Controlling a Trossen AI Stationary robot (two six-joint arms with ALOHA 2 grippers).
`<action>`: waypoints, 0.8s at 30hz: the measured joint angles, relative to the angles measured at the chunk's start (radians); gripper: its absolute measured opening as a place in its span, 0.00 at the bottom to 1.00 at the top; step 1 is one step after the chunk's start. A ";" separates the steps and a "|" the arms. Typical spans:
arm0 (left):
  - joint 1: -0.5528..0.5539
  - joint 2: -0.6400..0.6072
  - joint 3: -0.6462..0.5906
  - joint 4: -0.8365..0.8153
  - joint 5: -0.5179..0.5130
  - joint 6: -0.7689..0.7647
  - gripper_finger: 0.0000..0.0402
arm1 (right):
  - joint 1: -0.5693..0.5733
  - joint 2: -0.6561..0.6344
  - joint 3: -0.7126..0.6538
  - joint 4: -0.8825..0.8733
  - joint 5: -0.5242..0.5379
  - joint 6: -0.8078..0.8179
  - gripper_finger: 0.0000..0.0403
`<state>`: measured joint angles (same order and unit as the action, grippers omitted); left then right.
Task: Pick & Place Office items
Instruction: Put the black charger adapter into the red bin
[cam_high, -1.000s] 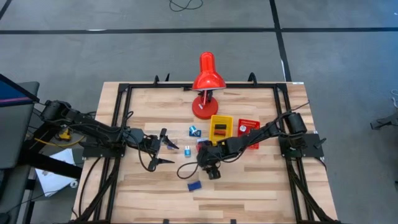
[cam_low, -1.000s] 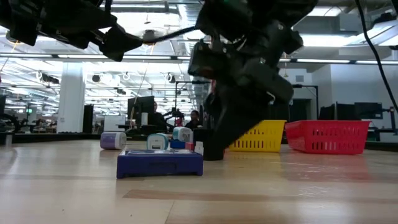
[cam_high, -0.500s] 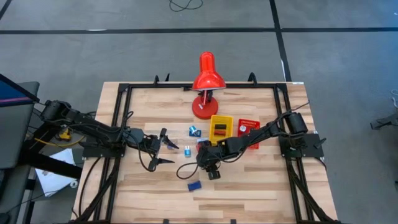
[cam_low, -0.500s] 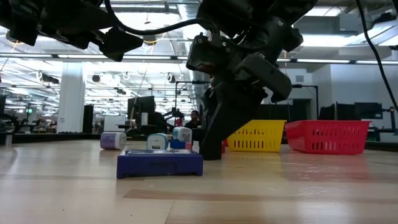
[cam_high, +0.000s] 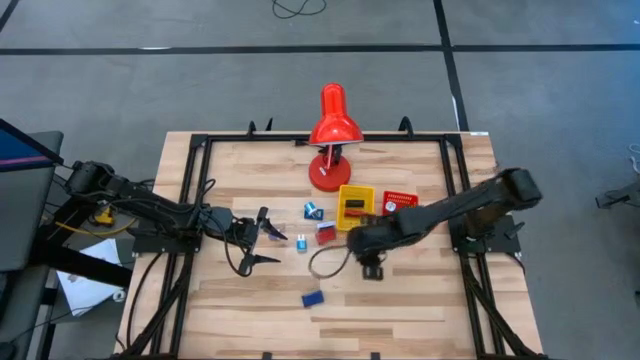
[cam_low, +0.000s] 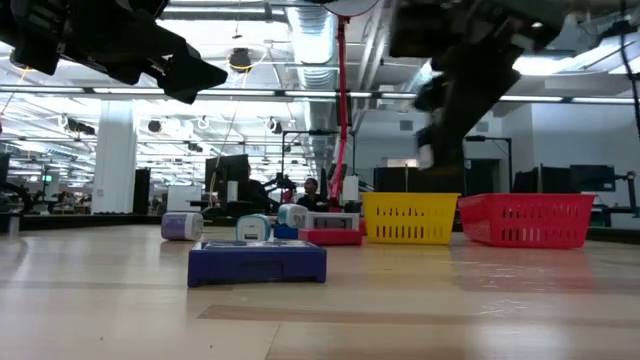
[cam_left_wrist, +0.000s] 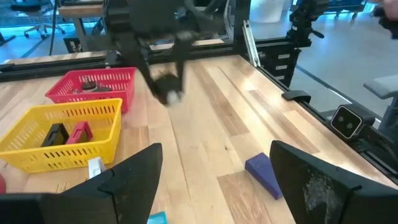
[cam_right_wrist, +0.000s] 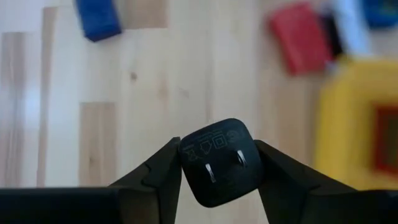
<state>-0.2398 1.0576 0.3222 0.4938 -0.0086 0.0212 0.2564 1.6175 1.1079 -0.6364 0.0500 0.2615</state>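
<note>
Right gripper (cam_right_wrist: 219, 163) is pinching a black two-prong plug adapter (cam_right_wrist: 222, 160), its fingers (cam_right_wrist: 158, 171) pressing on the two sides, prong face showing, raised off the table (cam_high: 400, 300). In the high view the right gripper is hanging low-centre; the yellow tray (cam_high: 355, 207) is lying just beyond it at about 11 o'clock, the red tray (cam_high: 399, 203) at about 1 o'clock, so I judge the drop is a short carry to either. Left gripper (cam_high: 256, 240) is waiting spread wide at 9 o'clock, well apart.
</note>
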 joint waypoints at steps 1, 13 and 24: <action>0.000 0.000 0.000 0.000 0.000 0.000 0.73 | -0.008 -0.050 -0.042 0.004 0.012 0.031 0.40; 0.003 0.000 0.000 0.001 -0.003 0.056 0.73 | -0.123 -0.581 -0.479 -0.026 0.163 0.324 0.40; 0.023 0.000 0.000 0.000 -0.012 0.056 0.73 | -0.142 -0.643 -0.601 -0.079 0.161 0.412 0.38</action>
<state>-0.2165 1.0576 0.3222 0.4942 -0.0208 0.0768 0.1147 0.9745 0.5071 -0.7153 0.2106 0.6735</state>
